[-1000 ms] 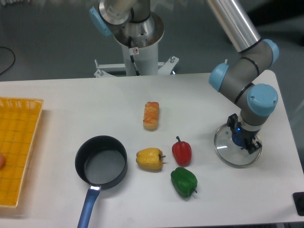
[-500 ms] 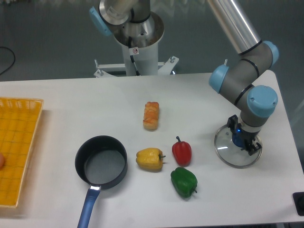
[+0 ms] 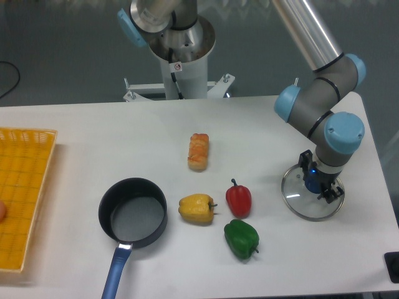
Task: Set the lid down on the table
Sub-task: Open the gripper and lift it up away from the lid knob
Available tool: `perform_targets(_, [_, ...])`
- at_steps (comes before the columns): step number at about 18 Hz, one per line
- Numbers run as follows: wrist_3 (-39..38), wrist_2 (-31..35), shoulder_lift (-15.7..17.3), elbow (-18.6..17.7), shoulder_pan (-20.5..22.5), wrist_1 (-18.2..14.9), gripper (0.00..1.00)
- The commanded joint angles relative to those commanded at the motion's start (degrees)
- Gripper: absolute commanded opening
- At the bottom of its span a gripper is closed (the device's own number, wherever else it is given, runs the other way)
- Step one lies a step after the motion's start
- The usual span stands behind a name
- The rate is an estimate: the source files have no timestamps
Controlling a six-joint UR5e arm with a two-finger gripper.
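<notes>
Resting flat on the white surface (image 3: 93, 137) near its right end, the lid (image 3: 312, 198) looks set down already: its metal rim lies level on the tabletop, well apart from the black pot (image 3: 133, 212), which stands open and uncovered on the left. My gripper (image 3: 318, 185) is down over the middle of the lid, its fingers either side of the blue knob, but from this angle I cannot tell whether they clamp the knob or have let go of it. I judge the main part of the job done. What is left, as I read it, is to release the knob if I have not done so, and to lift clear without dragging the lid toward the red pepper (image 3: 239, 199).
</notes>
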Motion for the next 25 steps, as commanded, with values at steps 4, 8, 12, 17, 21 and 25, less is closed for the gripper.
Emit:
perform_targets(4, [0.09, 0.09, 1.4, -0.35, 0.0, -0.17, 0.95])
perform_targets(8, [-0.35, 0.35, 4.91, -1.05, 0.0, -0.79, 1.0])
perform_targets(12, [-0.79, 0.27, 10.8, -5.44, 0.96, -1.23, 1.0])
perform_targets(17, [-4.56, 0.35, 15.47, -5.36, 0.53, -8.34, 1.0])
perform_targets(21, [-7.99, 0.53, 16.35, -5.27, 0.35, -8.79, 1.0])
perform_targets(25, [-10.81, 0.09, 16.26, -4.83, 0.35, -8.7, 1.0])
